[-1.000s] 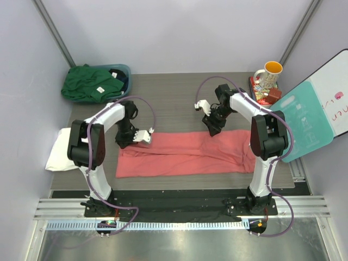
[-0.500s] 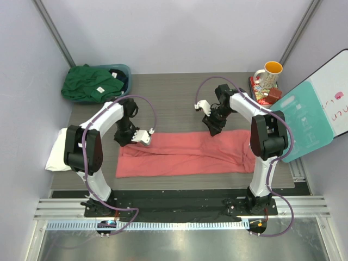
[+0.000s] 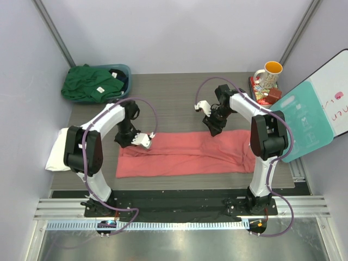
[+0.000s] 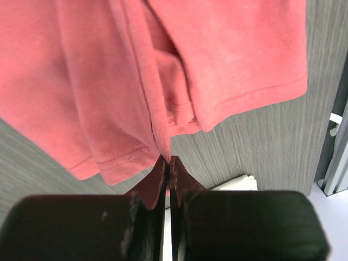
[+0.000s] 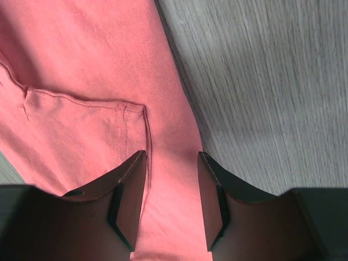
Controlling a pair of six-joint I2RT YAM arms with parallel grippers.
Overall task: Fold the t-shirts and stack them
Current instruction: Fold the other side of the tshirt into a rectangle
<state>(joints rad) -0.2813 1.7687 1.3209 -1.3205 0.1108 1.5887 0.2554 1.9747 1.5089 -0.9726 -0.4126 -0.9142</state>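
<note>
As the coral-red t-shirt (image 3: 185, 155) lies in a long strip across the desk (image 3: 174, 103), step: seemingly gripping its far edge for another fold | left claw (image 4: 167, 163) pressed together, pinching the shirt's left end | right claw (image 5: 172, 157) spread over the far hem, holding nothing | next: right should close on cloth, then both lift evenly.

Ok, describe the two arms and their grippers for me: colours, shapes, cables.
Both arms match. The left arm and right arm have glossy white shells on the outer links and dark, near-black housings on the lower links and joints. A thin purple cable loops alongside each. The left gripper and right gripper carry matte black, wedge-shaped fingers on a black block.
</note>
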